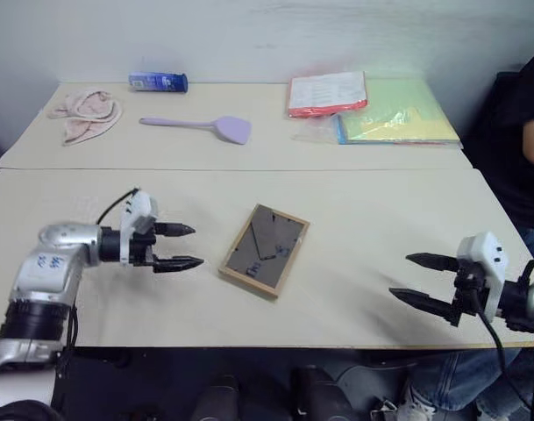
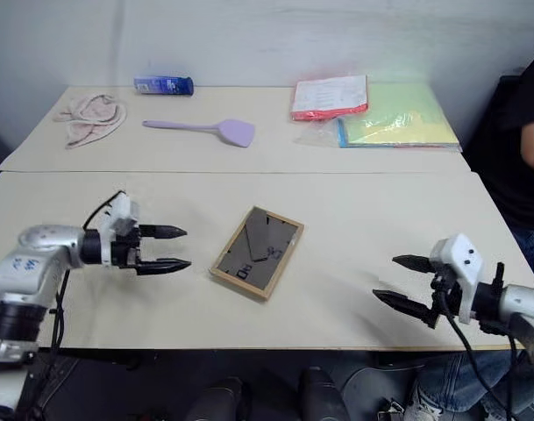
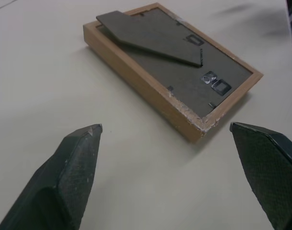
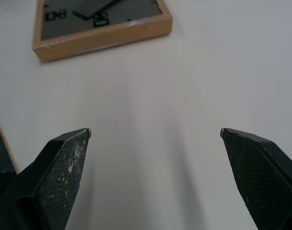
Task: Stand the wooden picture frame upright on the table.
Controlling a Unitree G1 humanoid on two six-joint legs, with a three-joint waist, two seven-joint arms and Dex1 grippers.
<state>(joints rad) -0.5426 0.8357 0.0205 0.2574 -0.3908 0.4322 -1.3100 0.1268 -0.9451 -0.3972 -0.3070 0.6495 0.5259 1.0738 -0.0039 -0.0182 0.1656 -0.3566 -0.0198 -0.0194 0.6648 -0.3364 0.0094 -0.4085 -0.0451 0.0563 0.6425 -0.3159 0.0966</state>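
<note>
Frame [image 1: 265,249] lies face-down on table [image 1: 363,219], picture hidden; both grippers' fingers [image 1: 174,230] spread wide, empty.

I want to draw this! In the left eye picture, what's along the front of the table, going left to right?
left pincer → wooden picture frame, lying flat with its back up → right pincer. All are apart from each other over the table.

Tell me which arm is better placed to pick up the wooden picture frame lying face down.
Left. The open left end effector sits close beside the small light-wood picture frame, pointing at it; the open right end effector is farther off near the table's edge.
</note>
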